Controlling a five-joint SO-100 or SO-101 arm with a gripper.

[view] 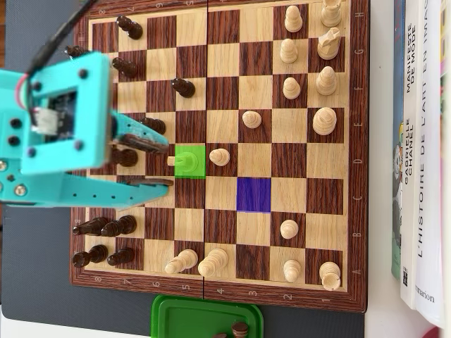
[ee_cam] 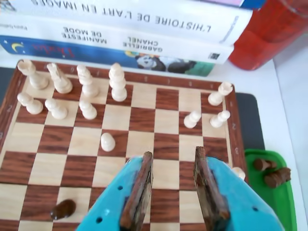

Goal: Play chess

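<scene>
The turquoise hand [view: 169, 164] hangs over the chessboard [view: 352, 176] with its fingers spread, nothing between them. Just past its fingertips in the overhead view, a pale pawn [view: 220, 156] stands beside a green-marked square [view: 190, 160]; a blue-marked square [view: 254, 194] lies further out.

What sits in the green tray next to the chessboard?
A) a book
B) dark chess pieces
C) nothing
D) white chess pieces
B: in the wrist view, the green tray beside the chessboard holds dark chess pieces.
</scene>
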